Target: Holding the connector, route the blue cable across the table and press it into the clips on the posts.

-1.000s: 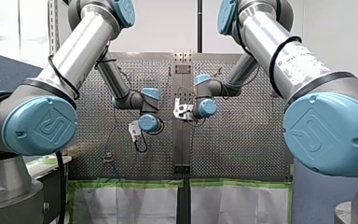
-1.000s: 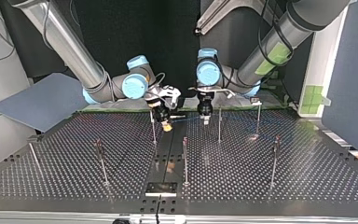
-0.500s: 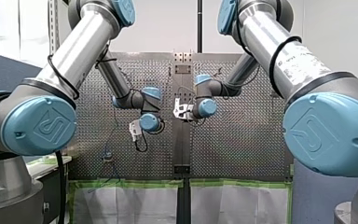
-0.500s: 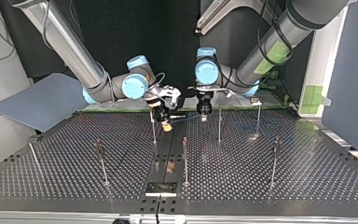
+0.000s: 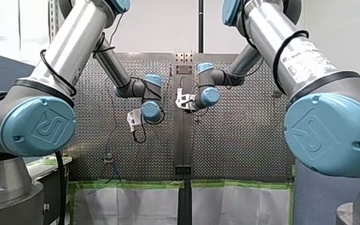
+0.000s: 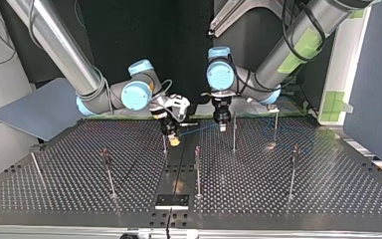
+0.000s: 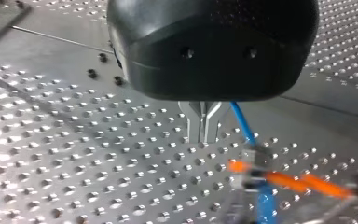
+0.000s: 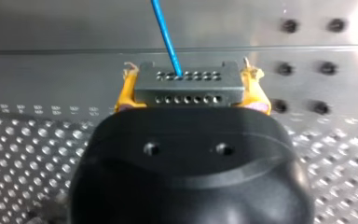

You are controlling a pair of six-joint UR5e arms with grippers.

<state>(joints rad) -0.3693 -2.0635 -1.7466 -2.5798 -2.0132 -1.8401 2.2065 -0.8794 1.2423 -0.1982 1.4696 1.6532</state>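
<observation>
We're routing: our right gripper clamps the grey multi-hole connector mid-table, thin blue cable trailing. Our left gripper seems closed beside it; next, cable down into the slim metal post's clip.

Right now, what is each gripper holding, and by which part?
My right gripper clamps the connector by its two ends, between yellow pads. My left gripper is shut beside the blue cable; hold unclear.
</observation>
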